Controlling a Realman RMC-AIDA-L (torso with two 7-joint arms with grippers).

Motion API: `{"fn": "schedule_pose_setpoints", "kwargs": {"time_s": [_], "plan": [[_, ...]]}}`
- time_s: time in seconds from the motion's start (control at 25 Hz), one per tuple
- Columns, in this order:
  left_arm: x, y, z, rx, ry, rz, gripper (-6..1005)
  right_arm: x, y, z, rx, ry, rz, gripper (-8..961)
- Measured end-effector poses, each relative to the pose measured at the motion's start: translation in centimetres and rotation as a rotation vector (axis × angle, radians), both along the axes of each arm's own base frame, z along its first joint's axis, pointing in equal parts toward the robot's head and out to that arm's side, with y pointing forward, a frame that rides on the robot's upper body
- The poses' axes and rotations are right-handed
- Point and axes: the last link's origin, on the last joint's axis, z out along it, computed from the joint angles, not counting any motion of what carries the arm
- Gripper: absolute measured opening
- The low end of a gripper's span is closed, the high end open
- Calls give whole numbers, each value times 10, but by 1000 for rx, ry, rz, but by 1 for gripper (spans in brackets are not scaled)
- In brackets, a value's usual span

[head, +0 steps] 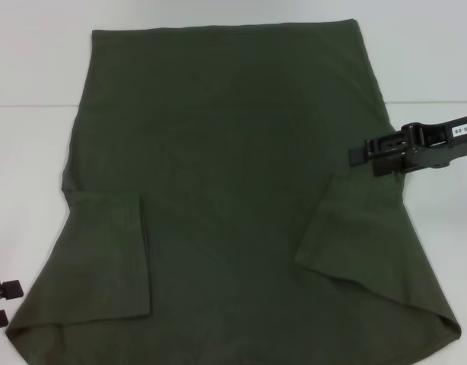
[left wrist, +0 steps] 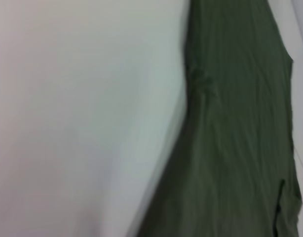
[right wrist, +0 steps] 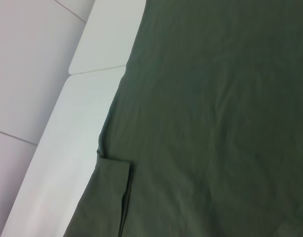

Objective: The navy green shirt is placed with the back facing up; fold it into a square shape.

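Observation:
The navy green shirt (head: 233, 190) lies flat, plain side up, covering most of the white table (head: 28, 167). Both short sleeves are folded inward onto the body, the left sleeve (head: 112, 255) and the right sleeve (head: 355, 236). My right gripper (head: 370, 158) hovers over the shirt's right edge just above the folded right sleeve, open and holding nothing. My left gripper (head: 1, 302) rests off the shirt at the near left corner, open. The left wrist view shows the shirt (left wrist: 240, 138) beside bare table. In the right wrist view the shirt (right wrist: 215, 113) shows with a folded sleeve (right wrist: 114, 197).
A seam between two table panels (head: 28, 105) runs across on both sides of the shirt. In the right wrist view the table edge (right wrist: 53, 148) gives way to grey tiled floor (right wrist: 28, 64). Bare table lies left and right of the shirt.

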Motion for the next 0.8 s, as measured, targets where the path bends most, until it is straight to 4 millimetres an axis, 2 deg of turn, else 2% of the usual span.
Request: {"fn": "schedule_pose_setpoints", "kwargs": {"time_s": [0.8], "plan": [[-10, -2, -8, -20, 53, 43, 705, 4, -2, 1, 1, 3, -12, 767]]}}
